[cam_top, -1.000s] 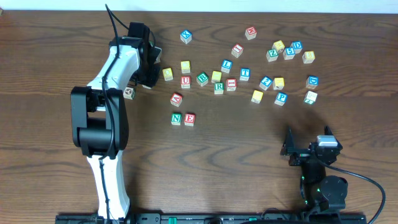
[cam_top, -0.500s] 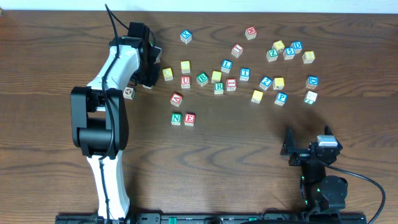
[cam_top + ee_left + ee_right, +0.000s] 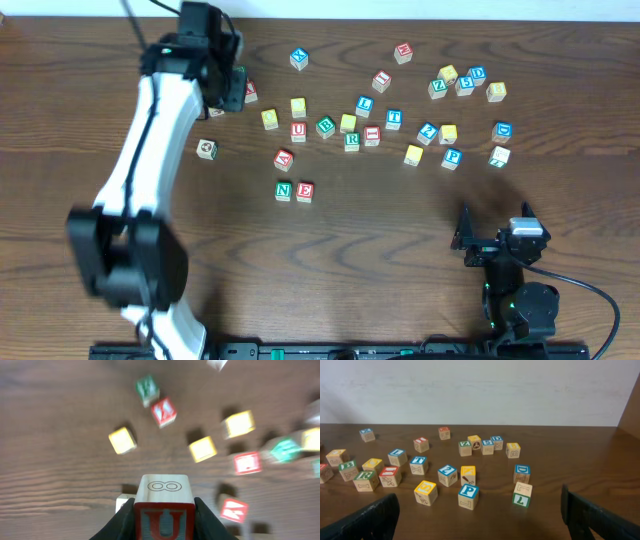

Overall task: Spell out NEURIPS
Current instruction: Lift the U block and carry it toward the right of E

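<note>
My left gripper (image 3: 164, 522) is shut on a wooden cube (image 3: 164, 510) with a red U on the face towards the camera. It hangs above the table; overhead this gripper (image 3: 236, 88) is at the far left with the cube (image 3: 249, 91) at its tip. The green N (image 3: 284, 189) and a red-lettered cube, E (image 3: 305, 190), lie side by side mid-table. The green R (image 3: 352, 141), blue P (image 3: 468, 496) and yellow S (image 3: 425, 492) lie among the loose cubes. My right gripper (image 3: 480, 527) is open, raised at the near right (image 3: 497, 238), holding nothing.
Many other letter cubes are scattered across the far half, from a blue one (image 3: 299, 58) to a cluster at the far right (image 3: 462, 82). One cube (image 3: 207, 148) lies alone beside the left arm. A green L cube (image 3: 521, 495) is near the P.
The left arm has risen, carrying the U cube up off the table. The right arm has not moved.
</note>
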Controlling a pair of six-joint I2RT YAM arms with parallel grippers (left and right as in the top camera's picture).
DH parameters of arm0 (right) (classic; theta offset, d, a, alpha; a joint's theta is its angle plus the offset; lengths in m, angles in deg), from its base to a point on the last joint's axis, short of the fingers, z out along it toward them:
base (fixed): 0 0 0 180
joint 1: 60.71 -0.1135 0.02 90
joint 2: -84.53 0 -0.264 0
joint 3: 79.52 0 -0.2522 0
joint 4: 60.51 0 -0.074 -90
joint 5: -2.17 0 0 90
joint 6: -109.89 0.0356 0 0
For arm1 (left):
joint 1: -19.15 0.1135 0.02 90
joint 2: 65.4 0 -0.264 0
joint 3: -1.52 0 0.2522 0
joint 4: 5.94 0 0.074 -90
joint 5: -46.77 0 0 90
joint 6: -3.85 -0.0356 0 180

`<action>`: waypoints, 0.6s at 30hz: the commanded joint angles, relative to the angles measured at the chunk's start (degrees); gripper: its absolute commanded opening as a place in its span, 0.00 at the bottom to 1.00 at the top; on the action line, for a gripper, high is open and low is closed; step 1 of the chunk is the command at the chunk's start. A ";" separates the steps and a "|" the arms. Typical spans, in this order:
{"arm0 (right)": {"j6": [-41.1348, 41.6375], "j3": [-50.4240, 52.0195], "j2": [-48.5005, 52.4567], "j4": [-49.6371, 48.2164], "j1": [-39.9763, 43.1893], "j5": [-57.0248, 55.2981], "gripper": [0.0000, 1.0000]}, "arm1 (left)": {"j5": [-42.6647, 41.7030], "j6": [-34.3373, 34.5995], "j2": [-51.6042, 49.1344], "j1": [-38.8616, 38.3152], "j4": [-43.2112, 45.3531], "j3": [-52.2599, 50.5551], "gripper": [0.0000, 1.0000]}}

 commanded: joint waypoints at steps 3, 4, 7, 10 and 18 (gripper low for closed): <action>-0.46 0.09 -0.24 0.22 0.42 0.13 0.99 | -0.74 9.64 9.75 -3.37 -5.05 1.33 0.19; -0.46 0.09 -0.24 0.22 0.42 0.13 0.99 | -0.74 10.27 10.78 -4.17 -6.40 1.33 0.18; -0.46 0.09 -0.24 0.22 0.42 0.13 0.99 | -0.72 11.08 12.33 -6.88 -9.99 1.33 0.13; -0.46 0.09 -0.24 0.22 0.42 0.13 0.99 | -0.72 14.01 12.46 -11.43 -13.92 0.90 0.11; -0.46 0.09 -0.24 0.22 0.39 0.13 0.99 | -0.66 18.38 12.33 -20.98 -10.10 -7.58 0.11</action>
